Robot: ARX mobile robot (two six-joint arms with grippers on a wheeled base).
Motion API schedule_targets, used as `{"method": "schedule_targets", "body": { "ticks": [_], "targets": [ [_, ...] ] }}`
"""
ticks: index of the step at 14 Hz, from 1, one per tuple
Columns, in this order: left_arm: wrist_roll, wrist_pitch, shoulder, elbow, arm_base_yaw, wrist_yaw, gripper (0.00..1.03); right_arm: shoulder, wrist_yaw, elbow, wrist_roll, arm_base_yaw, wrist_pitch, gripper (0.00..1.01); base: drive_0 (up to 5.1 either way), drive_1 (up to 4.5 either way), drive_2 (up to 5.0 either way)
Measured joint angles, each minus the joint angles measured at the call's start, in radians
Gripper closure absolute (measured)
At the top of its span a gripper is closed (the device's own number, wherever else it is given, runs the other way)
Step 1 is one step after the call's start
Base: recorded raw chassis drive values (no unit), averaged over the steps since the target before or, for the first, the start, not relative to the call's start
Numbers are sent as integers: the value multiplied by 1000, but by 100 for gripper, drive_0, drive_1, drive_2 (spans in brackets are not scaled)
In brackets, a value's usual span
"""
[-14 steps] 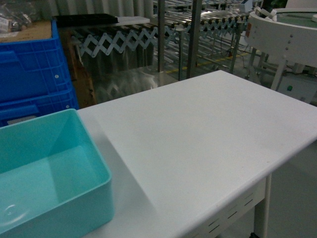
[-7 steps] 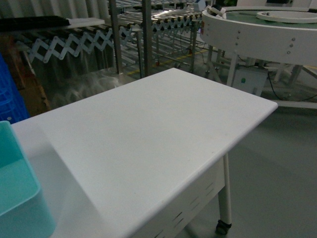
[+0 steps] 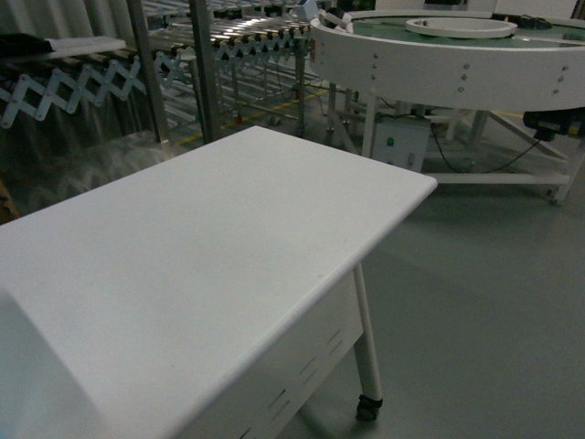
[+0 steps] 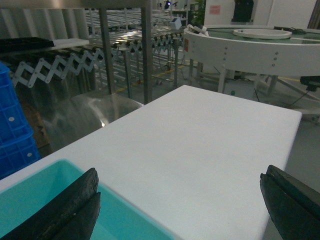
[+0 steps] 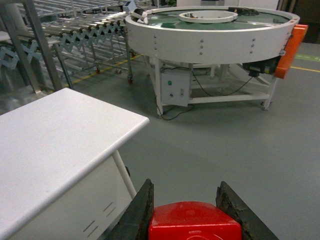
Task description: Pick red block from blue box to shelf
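Observation:
The red block (image 5: 195,224) is clamped between the fingers of my right gripper (image 5: 185,183), held in the air over the grey floor to the right of the white table (image 5: 50,135). In the left wrist view my left gripper (image 4: 180,207) stands wide open with nothing between its fingers, over the table beside the right rim of the blue box (image 4: 125,205), which sits at the lower left. The shelf shows as silvery steel uprights (image 4: 146,50) behind the table, also in the head view (image 3: 203,64). Neither gripper appears in the head view.
The white table (image 3: 210,247) rests on castor legs. Behind it runs an extendable roller conveyor (image 3: 228,41). A large round white turntable (image 3: 457,55) stands at the back right over open grey floor (image 3: 484,320). Dark blue crates (image 4: 15,130) sit left of the table.
The head view has swung to the right: the blue box and the dark blue crates have slid out of it on the left, and the round turntable and floor have come in.

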Motion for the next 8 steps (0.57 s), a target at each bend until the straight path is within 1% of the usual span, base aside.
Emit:
{"method": "schedule_targets", "body": {
  "ticks": [8],
  "targets": [
    [0,0,0,0,0,0,5,0,0,0,0,0,0,72,-158,-158,-158]
  ]
}}
